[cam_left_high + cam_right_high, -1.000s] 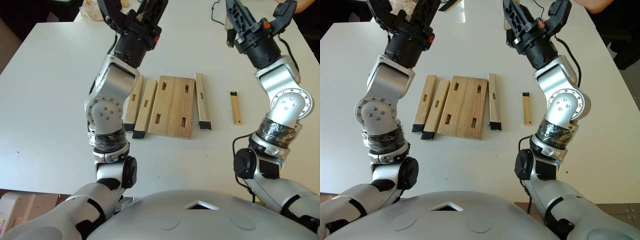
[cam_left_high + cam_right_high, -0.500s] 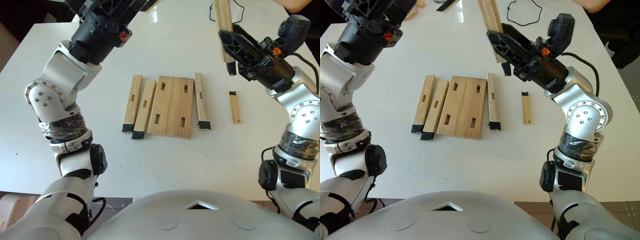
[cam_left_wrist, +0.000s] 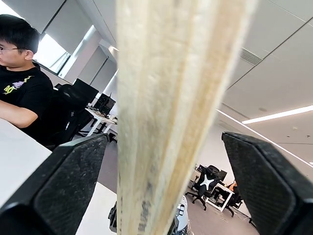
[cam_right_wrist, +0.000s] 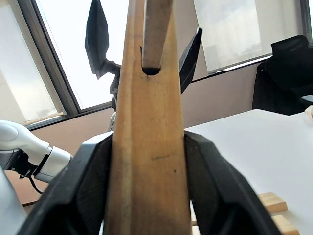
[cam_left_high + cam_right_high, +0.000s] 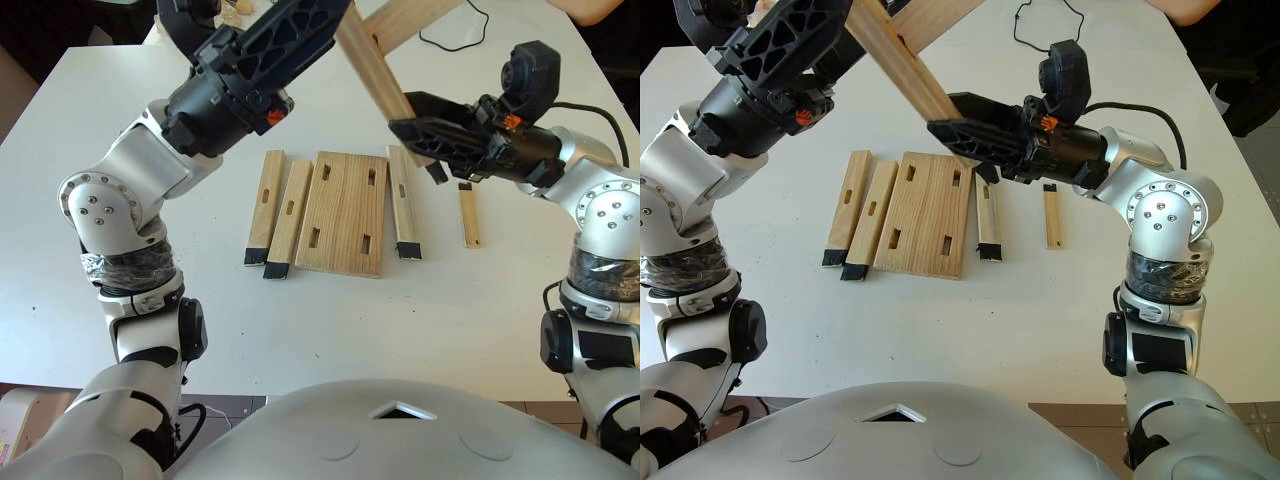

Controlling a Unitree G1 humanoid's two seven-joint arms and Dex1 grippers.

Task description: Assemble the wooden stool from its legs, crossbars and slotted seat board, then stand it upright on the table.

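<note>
While both arms are raised over the desk [image 5: 80,200], the head view shows the left gripper [image 5: 325,20] with its jaws open around a slotted leg. The right gripper [image 5: 420,125] has its jaws clamped on the same leg [image 5: 375,70], which slants upward with its black foot [image 5: 436,172] lowest. A long crossbar and the slotted leg cross in the air above the seat board [image 5: 345,210], which lies flat on the desk. Two loose legs [image 5: 267,205] lie side by side just left of the seat board. A third leg [image 5: 402,200] lies just right of it, and a short crossbar [image 5: 469,215] lies farther right, apart.

In the left wrist view, the slotted leg runs up between that gripper's dark fingers [image 3: 58,186].

In the right wrist view, the fingers [image 4: 93,186] press both flanks of the slotted leg. The long crossbar's end sits in the slot [image 4: 151,71].
</note>
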